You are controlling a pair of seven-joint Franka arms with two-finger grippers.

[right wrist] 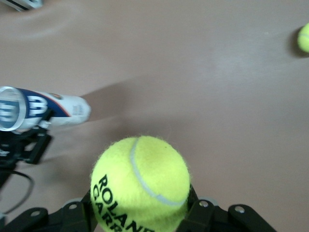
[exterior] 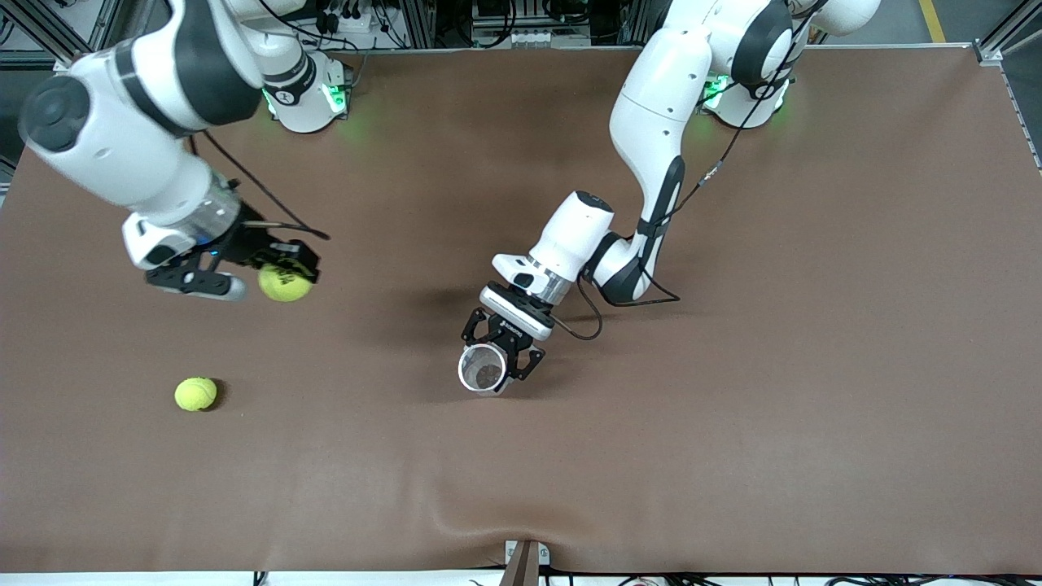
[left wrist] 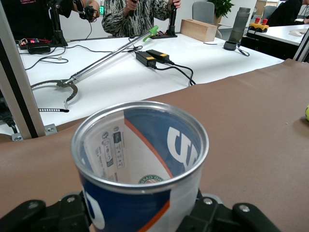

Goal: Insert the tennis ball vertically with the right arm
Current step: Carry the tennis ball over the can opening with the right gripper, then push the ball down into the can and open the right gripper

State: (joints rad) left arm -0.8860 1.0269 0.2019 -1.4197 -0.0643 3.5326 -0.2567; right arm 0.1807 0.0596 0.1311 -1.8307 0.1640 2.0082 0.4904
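Now the tennis ball — clamped in the right end effector — should be centred over the can (gripped upright by the left end effector) — then lowered straight.

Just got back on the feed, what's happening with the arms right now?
The right gripper holds a tennis ball in the air above the table, toward the right arm's end. The left gripper holds an open tennis ball can upright near the table's middle. The can looks empty. A second tennis ball lies loose on the table.
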